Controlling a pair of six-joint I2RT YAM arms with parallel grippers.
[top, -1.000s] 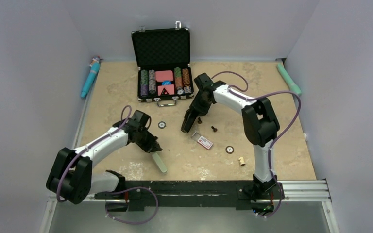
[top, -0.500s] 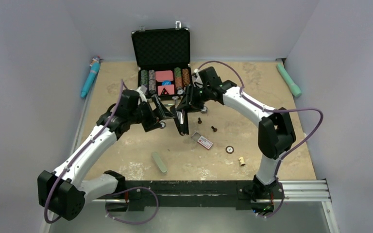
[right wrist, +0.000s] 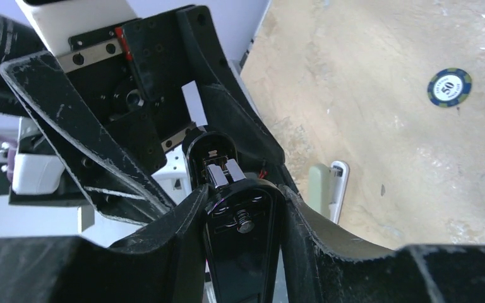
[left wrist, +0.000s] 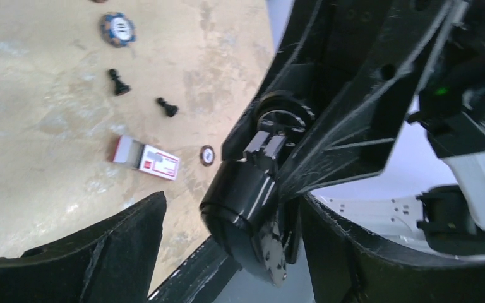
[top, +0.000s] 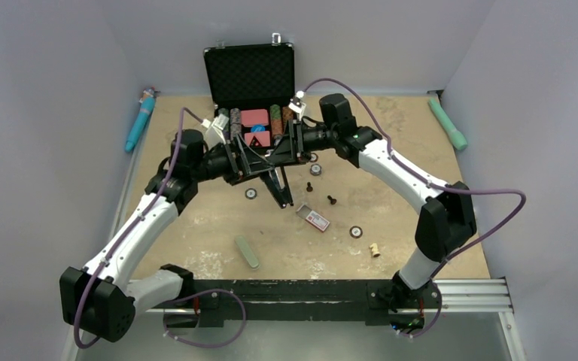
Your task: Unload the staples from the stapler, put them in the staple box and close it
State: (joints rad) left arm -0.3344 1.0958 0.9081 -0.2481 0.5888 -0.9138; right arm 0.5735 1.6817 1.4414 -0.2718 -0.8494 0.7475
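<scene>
Right claw [right wrist: 243, 197] around stapler [right wrist: 242, 255], high over table [right wrist: 385, 95].

Staples: their small box lies on the table.
Black stapler [right wrist: 243, 243]: its lower end is cut off by the right wrist view's bottom edge.
Green stapler [right wrist: 319, 189]: partly hidden behind a finger [right wrist: 335, 252] of my right gripper [right wrist: 240, 189].
Left gripper [left wrist: 230, 201], touching the black stapler or not: I can't tell.

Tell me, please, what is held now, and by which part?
The right jaws clamp the black stapler by its sides; the left jaws stand open around it.
</scene>
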